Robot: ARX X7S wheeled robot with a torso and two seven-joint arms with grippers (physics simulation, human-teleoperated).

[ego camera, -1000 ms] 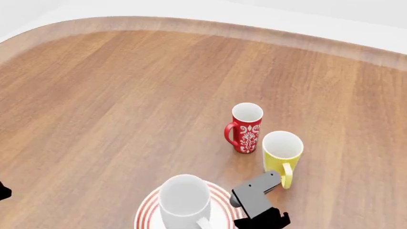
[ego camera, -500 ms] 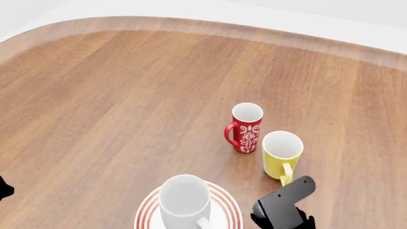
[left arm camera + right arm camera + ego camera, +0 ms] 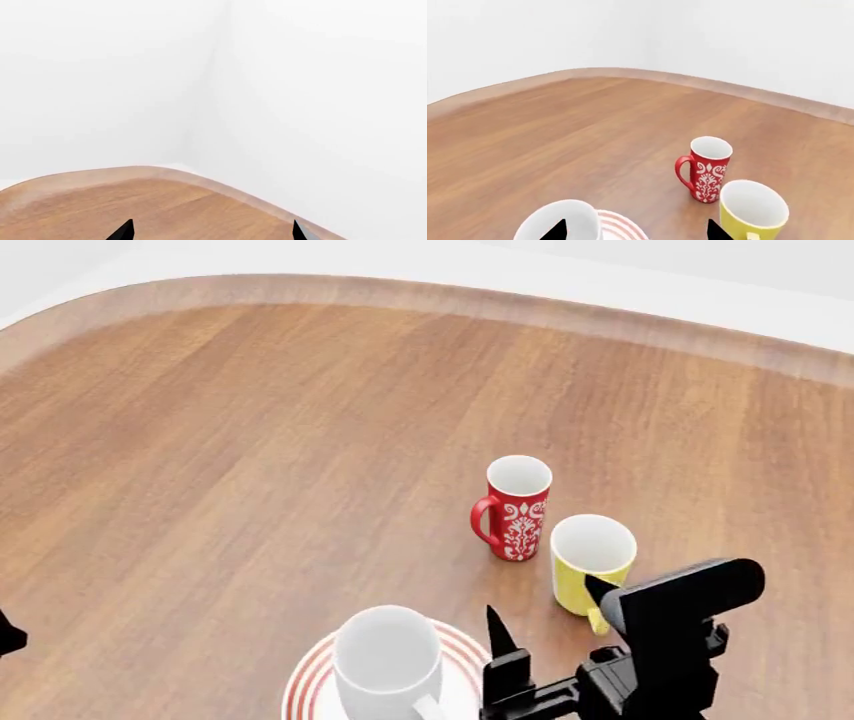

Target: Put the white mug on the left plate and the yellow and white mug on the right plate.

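Head view: right pincer (image 3: 541, 625) hangs with fingers spread apart, empty, between the white mug (image 3: 388, 660) and the yellow and white mug (image 3: 591, 560). White mug upright on the left plate (image 3: 470, 652); yellow one on the bench (image 3: 240, 470) beside a red mug (image 3: 515, 506). Left pincer (image 3: 212, 231) — tips apart, gripping nothing.

White mug (image 3: 388, 660) stands on the left plate (image 3: 467, 655) at the near edge of the table (image 3: 240, 440). Yellow and white mug (image 3: 591, 560) sits directly on the table, farther back and to the right of the plate. Red mug (image 3: 515, 507) stands just behind and left of it, close beside. Right gripper (image 3: 541, 625) is between white mug and yellow and white mug, fingertips spread, touching neither.
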